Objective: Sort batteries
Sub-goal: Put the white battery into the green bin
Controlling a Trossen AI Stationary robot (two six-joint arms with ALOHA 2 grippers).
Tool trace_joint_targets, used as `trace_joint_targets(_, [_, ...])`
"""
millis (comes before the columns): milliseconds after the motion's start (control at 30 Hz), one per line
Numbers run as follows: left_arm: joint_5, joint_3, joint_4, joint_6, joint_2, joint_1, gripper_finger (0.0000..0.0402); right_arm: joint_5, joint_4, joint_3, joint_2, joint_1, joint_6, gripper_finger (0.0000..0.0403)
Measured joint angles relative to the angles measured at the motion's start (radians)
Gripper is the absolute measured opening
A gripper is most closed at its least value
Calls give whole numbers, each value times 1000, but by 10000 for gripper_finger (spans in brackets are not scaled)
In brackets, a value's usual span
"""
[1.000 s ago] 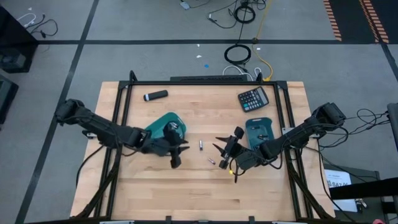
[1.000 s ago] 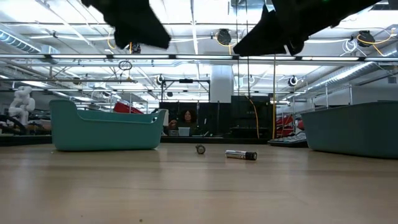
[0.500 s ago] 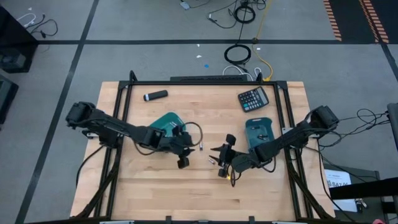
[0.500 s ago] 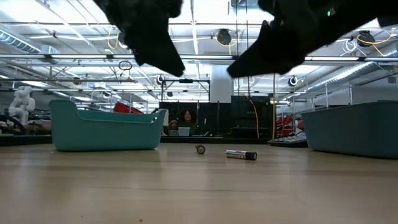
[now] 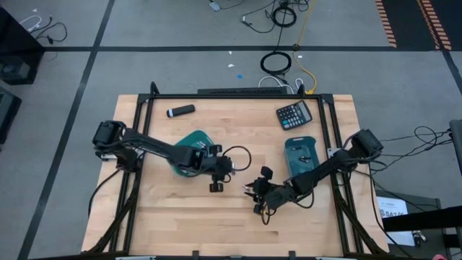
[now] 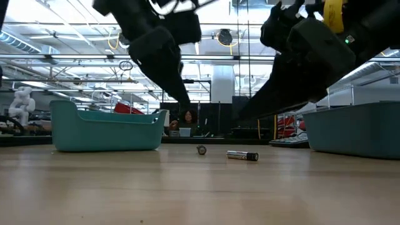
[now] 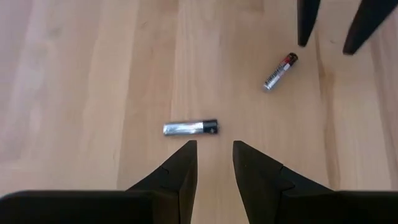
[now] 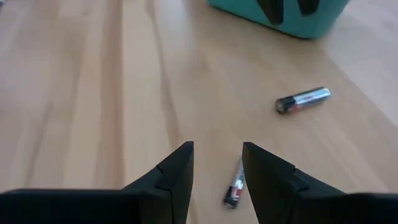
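Note:
Two batteries lie flat on the wooden table. The larger silvery one (image 7: 189, 127) (image 8: 303, 99) shows end-on in the low view (image 6: 201, 150). The thinner one with a red end (image 8: 235, 188) (image 7: 280, 71) (image 6: 242, 155) lies to its right. My left gripper (image 7: 214, 165) (image 5: 216, 180) is open, hovering just short of the silvery battery. My right gripper (image 8: 217, 165) (image 5: 254, 196) is open too, its fingers hovering above the thin battery without touching it.
A teal bin (image 5: 189, 143) (image 6: 106, 128) sits under my left arm and a second teal bin (image 5: 299, 153) (image 6: 356, 128) beside my right arm. A calculator (image 5: 294, 114) and a black marker-like cylinder (image 5: 180, 110) lie near the far edge. Bare wood lies toward the near edge.
My left gripper has reached toward the table's right, away from its bin and toward the silvery battery, coming lower. My right gripper has moved toward the table's left and near edge, down over the thin battery. The batteries have not moved.

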Motion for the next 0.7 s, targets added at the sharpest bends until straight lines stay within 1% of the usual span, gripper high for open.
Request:
trace_joint_targets(67, [12, 0, 5, -1, 15, 15, 114, 8, -9, 0, 1, -1, -1, 130])
trace_joint_targets(133, [-9, 0, 7, -6, 24, 22, 114, 32, -15, 0, 1, -1, -3, 135])
trace_joint_targets(267, [-23, 0, 14, -4, 25, 25, 116, 34, -33, 2, 19, -1, 31, 161])
trace_joint_targets(333, [-23, 0, 19, 16, 25, 25, 125, 29, -41, 1, 41, 0, 39, 177])
trace_joint_targets(467, [-28, 0, 34, 67, 25, 25, 159, 29, -29, 4, 68, -8, 47, 200])
trace_joint_targets(567, [-35, 0, 37, 103, 25, 34, 182, 64, -36, 4, 78, -8, 50, 201])
trace_joint_targets(633, [-35, 0, 38, 130, 25, 39, 188, 75, -41, 4, 76, -8, 47, 196])
trace_joint_targets(700, [-11, 0, 47, 136, 25, 46, 189, 68, -52, 4, 78, -12, 44, 188])
